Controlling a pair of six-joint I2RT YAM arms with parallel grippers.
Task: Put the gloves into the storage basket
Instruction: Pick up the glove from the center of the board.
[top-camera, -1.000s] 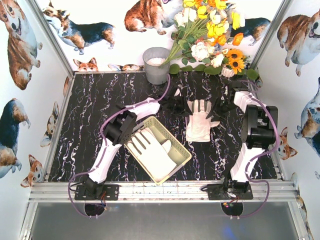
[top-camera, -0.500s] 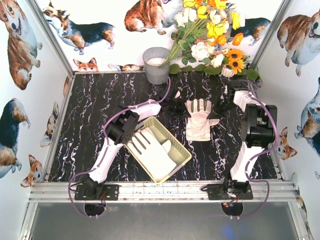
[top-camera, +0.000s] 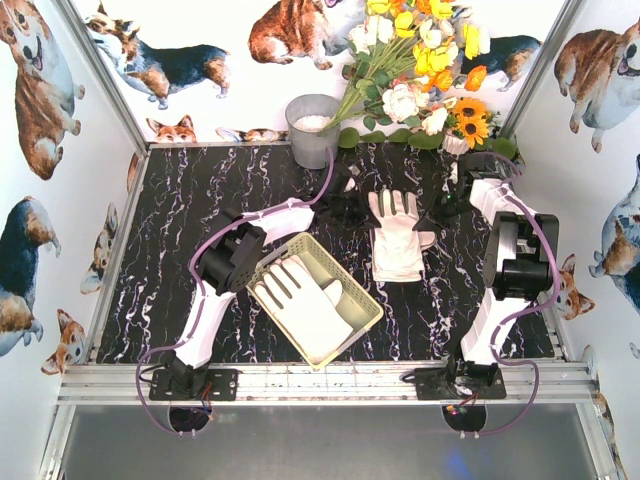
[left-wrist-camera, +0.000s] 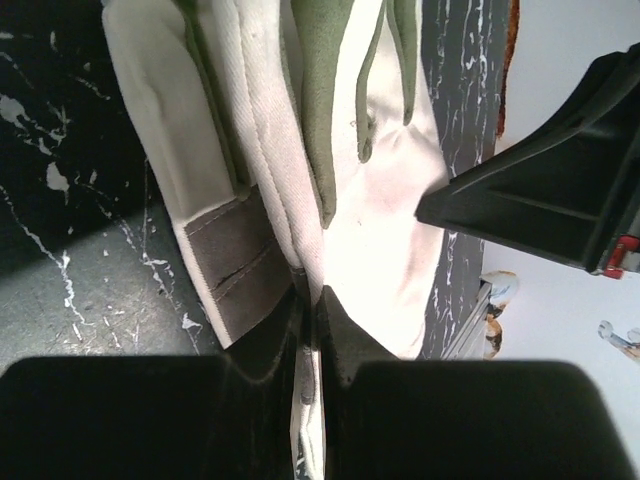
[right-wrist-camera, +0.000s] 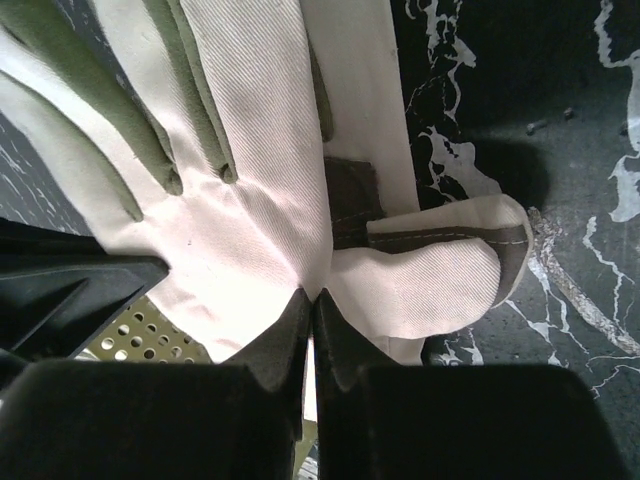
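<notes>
The left gripper (top-camera: 352, 210) and right gripper (top-camera: 440, 214) pinch the glove (top-camera: 398, 245) by opposite edges.
The basket (top-camera: 350, 280) lies nearer, on the left gripper's side.

Cream-white cloth glove with grey-green strips (top-camera: 398, 248): matt woven twill with fine diagonal ribs; the stitched-on strips look smoother.
Pale yellow-green perforated plastic storage basket (top-camera: 347, 283): smooth moulded plastic with a faint sheen.
Black white-veined tabletop (top-camera: 190, 200): marble-look, smooth, low gloss.
Grey round metal bucket (top-camera: 312, 140): dull metal.
Left end effector (left-wrist-camera: 308, 300), right end effector (right-wrist-camera: 313, 300): black, matt, plastic-looking.

Bright even light, soft shadows, overexposed whites
</notes>
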